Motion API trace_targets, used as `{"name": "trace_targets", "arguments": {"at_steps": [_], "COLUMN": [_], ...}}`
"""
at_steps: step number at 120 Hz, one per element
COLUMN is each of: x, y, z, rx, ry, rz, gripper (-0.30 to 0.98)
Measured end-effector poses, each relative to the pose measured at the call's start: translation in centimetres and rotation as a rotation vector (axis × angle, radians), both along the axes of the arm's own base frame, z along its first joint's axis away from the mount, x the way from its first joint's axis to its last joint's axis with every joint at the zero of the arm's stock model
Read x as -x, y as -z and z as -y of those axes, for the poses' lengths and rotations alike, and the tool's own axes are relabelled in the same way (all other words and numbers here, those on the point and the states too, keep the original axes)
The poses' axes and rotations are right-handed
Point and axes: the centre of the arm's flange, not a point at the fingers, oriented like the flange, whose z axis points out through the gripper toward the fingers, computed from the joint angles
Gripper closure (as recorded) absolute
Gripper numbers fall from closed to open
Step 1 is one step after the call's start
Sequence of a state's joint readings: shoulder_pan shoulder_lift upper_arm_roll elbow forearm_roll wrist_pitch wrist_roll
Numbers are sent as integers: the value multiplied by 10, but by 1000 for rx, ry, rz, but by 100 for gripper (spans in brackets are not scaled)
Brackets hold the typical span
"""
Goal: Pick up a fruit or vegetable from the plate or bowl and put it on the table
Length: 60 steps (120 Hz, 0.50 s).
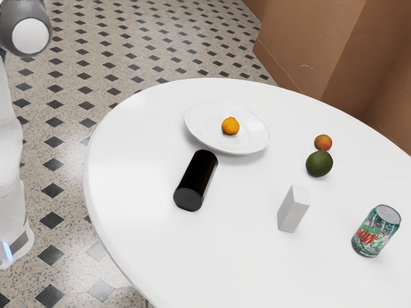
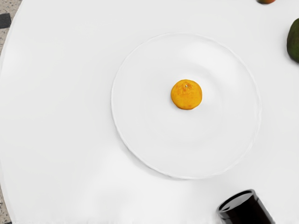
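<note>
The orange fruit (image 2: 186, 94) sits on the plate (image 2: 145, 126); I cannot tell whether the hand is spread.

You've got likely a home dining area: round white table (image 1: 135, 186), plate (image 1: 203, 125), soda can (image 1: 375, 232), diamond-patterned floor (image 1: 103, 38).

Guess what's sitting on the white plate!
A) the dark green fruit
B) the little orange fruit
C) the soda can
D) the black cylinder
B: the little orange fruit sits on the white plate, with bare plate showing all around it.
</note>
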<state>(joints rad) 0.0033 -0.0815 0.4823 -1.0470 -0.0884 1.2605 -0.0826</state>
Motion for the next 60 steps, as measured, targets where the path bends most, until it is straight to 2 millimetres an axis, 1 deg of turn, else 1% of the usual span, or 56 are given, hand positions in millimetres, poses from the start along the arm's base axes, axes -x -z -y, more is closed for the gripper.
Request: {"name": "trace_targets", "arguments": {"at_steps": [2,5,16,22,26,31,40,48,52,55,60], "x": [-5,-9,-4,-3,-6,-13,-32,-68,-75,-75,-78], "y": [2,4,15,29,36,44,54,86,110,128,150], "z": [8,12,0,-5,-4,3,29,52,73,91,129], "rx": [2,3,-16,-6,-6,-8,-18,-11,9,20,12], "ry": [18,26,-26,-40,-30,0,85,163,238,296,394], "rz": [-9,-22,-100,-162,-197,-234,-279,-349,-370,-378,-369], "gripper": [2,2,2,2,2,2,2,2,2,2,2]}}
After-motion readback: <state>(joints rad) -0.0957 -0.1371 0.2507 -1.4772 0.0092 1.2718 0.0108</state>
